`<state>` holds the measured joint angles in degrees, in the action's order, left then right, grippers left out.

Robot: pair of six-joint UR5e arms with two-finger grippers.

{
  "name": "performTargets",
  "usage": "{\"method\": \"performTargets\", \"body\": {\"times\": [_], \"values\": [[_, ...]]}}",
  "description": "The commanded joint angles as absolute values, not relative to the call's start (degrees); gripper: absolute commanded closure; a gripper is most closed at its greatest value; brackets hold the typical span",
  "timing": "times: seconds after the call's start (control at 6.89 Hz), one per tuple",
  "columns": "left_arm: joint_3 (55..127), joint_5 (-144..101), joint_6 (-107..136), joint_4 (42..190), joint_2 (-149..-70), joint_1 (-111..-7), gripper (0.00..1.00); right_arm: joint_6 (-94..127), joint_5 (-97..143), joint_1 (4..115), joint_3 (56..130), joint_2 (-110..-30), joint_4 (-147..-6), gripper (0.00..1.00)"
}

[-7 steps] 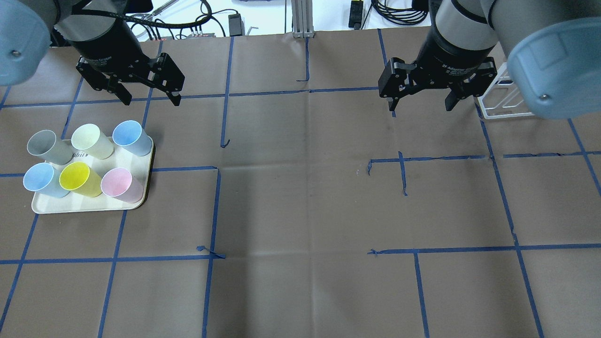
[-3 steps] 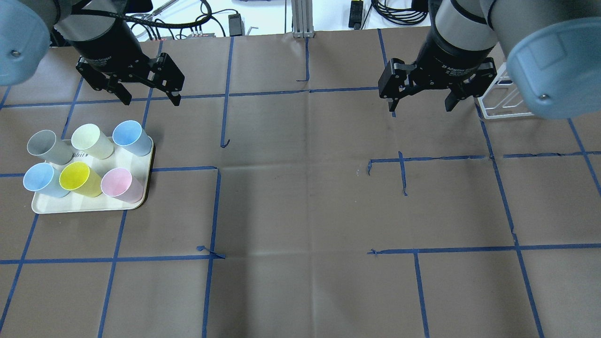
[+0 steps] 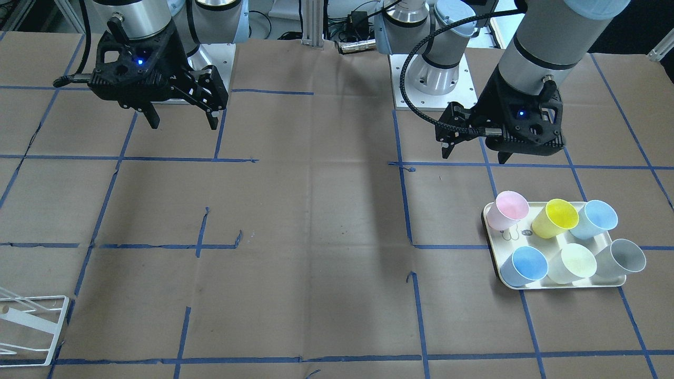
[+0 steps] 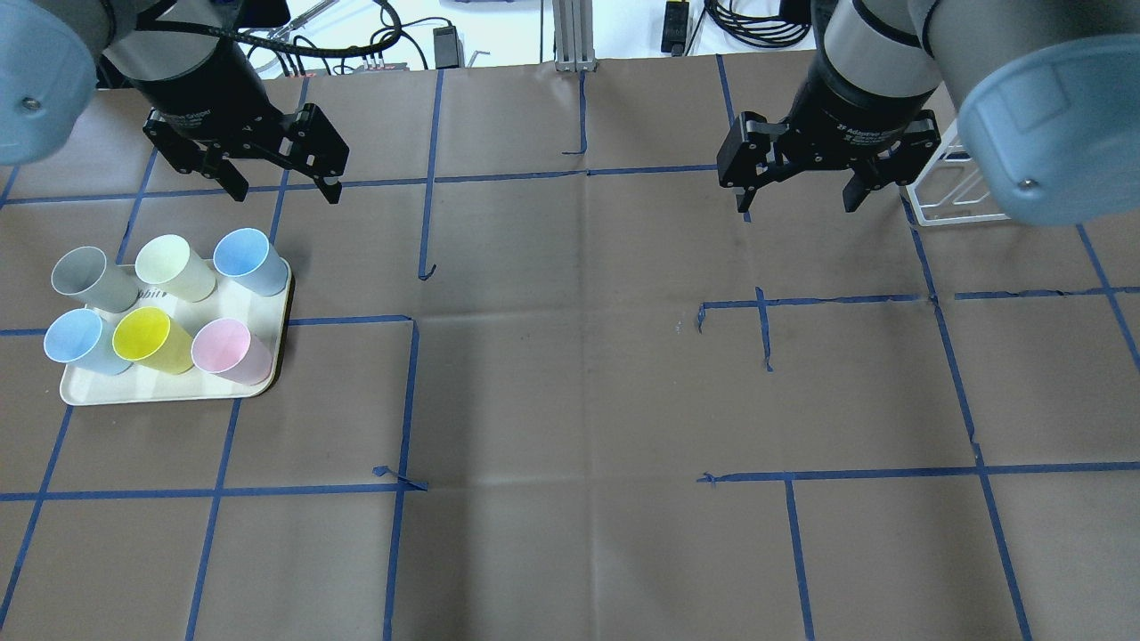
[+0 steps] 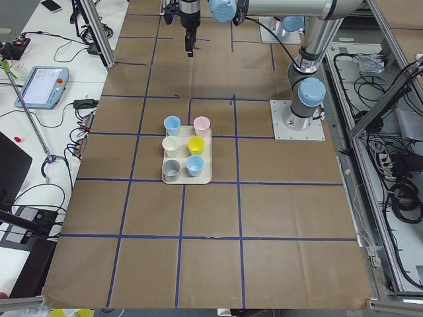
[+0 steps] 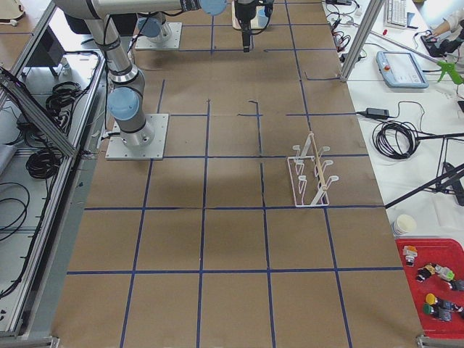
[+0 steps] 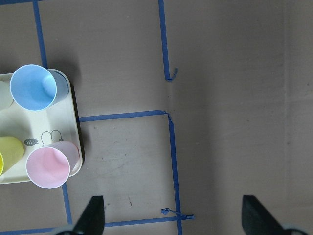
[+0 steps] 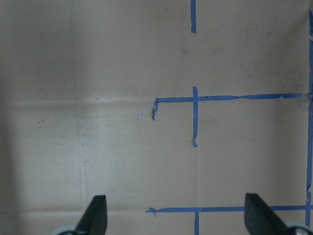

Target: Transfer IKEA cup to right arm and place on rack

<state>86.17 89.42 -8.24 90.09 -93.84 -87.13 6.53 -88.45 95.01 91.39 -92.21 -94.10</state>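
Observation:
Several pastel IKEA cups stand upright on a cream tray (image 4: 169, 397) at the table's left: among them a pink cup (image 4: 223, 345), a yellow cup (image 4: 142, 336) and a blue cup (image 4: 242, 252). My left gripper (image 4: 287, 191) hovers open and empty just beyond the tray. In its wrist view the pink cup (image 7: 47, 168) and blue cup (image 7: 33, 88) lie to the left of the open fingers. My right gripper (image 4: 796, 206) hangs open and empty over bare paper. The white wire rack (image 4: 944, 214) sits to its right, partly hidden by the right arm. The rack (image 6: 312, 170) holds nothing.
Brown paper with blue tape lines covers the table (image 4: 579, 401). Cables and boxes lie along the far edge (image 4: 445, 40). In the front-facing view the tray (image 3: 558, 287) is at lower right and the rack (image 3: 31, 326) at the lower left corner.
Both arms have shifted by only a few pixels. The cups, the tray and the rack stay where they were.

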Motion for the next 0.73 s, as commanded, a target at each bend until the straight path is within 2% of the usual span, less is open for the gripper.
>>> {"method": "performTargets", "body": {"times": [0.0, 0.58], "values": [[86.31, 89.47, -8.96, 90.09, -93.52, -86.84, 0.0, 6.5, -88.51, 95.01, 91.41, -92.02, -94.31, 0.0], [87.54, 89.91, -16.76, 89.12, -93.16, -81.95, 0.0, 6.5, -88.68, 95.01, 91.32, -92.2, -94.31, 0.0]]}}
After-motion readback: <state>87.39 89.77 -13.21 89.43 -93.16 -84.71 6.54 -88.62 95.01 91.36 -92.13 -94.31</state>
